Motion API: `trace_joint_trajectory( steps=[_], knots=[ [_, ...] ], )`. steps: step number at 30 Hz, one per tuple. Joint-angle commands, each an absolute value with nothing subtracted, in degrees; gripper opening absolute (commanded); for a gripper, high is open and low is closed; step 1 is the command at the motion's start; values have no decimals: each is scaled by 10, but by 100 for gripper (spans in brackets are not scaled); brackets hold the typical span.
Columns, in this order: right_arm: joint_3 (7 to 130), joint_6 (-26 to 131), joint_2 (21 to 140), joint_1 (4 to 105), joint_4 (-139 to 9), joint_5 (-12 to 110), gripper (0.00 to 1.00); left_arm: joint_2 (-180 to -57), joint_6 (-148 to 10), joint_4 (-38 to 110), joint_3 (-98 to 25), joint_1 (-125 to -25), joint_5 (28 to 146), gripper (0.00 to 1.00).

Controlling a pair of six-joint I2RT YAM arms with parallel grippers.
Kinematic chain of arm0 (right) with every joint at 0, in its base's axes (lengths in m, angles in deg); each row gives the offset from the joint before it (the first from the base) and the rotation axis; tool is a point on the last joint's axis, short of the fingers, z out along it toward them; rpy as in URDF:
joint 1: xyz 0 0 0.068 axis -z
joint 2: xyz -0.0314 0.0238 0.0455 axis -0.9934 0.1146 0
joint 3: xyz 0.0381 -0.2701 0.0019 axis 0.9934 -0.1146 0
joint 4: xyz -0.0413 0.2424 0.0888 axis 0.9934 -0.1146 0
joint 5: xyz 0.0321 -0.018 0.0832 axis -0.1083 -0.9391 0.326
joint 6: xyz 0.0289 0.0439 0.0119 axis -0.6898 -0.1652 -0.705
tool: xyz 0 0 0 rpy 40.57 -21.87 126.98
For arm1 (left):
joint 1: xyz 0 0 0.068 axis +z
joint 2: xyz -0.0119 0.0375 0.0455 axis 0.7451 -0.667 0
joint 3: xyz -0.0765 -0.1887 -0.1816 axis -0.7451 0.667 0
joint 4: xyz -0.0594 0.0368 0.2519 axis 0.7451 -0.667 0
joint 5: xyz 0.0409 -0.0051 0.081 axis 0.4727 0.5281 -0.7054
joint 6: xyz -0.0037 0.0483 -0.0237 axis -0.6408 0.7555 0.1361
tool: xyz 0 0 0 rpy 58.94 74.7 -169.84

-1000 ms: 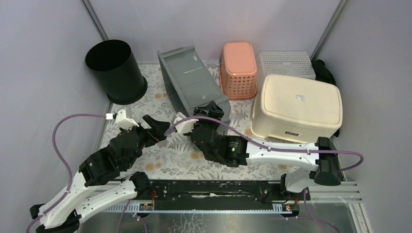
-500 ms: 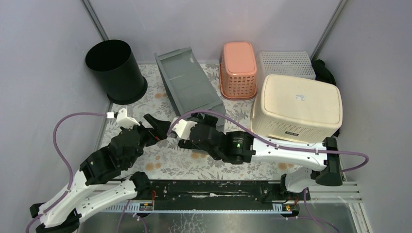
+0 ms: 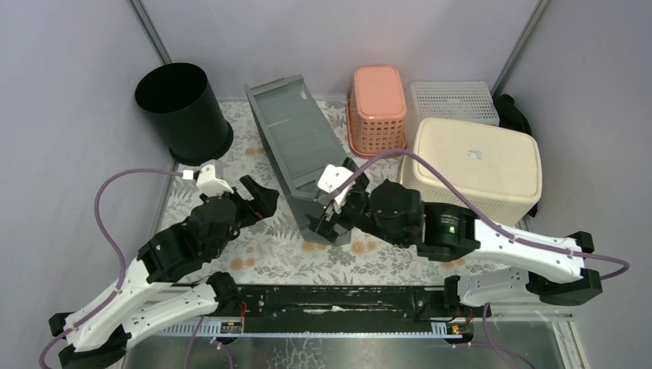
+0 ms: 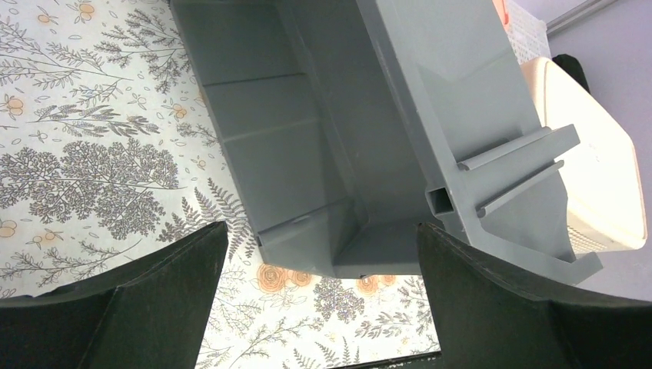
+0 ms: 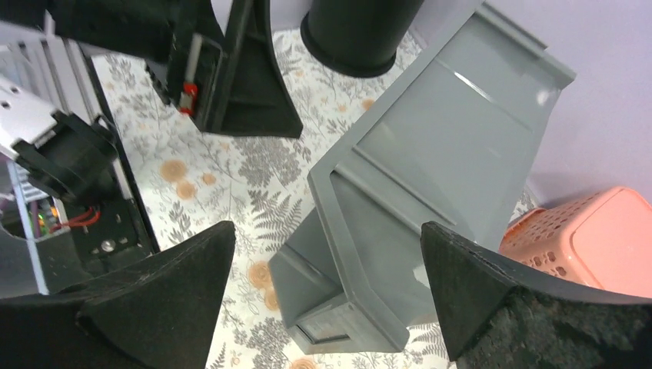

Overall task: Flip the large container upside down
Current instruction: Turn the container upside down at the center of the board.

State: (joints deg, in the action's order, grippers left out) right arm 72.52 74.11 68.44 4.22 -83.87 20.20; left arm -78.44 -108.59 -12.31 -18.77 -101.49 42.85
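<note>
Grey plastic bin (image 3: 296, 142), judged to be the task's large container, lies tipped toward one long side on the floral tabletop (image 3: 254, 257). Its open face is turned to the left claw (image 4: 321, 231). That claw hangs wide open and empty, with the bin's interior straight ahead of it. The right claw (image 5: 327, 231) is also spread wide, gripping nothing, just above the bin's near end. The flip looks half done. The next move calls for pushing the raised wall over so the opening lands face down.

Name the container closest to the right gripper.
The grey bin, long and tipped, its near end right at the open right gripper; the black bucket, pink basket and cream tub lie farther off.
</note>
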Motion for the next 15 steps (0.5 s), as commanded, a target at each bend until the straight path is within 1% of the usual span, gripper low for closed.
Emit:
trace_joint_trajectory(
  steps=[1, 4, 6, 10, 13, 15],
  knots=[
    [748, 700, 674, 41, -820, 190, 98, -817, -1066, -83, -215, -1018, 435, 100],
    [772, 673, 693, 63, -856, 154, 98, -862, -1041, -65, -253, -1018, 432, 100],
    [778, 651, 697, 91, -874, 161, 98, -894, -1024, -52, -283, -1017, 424, 100],
    [752, 614, 679, 141, -869, 191, 98, -928, -989, -12, -328, -1011, 424, 100],
    [730, 596, 664, 173, -871, 207, 98, -961, -979, -6, -361, -981, 461, 100],
    [718, 584, 655, 193, -876, 216, 98, -980, -982, -13, -370, -931, 515, 100]
  ],
)
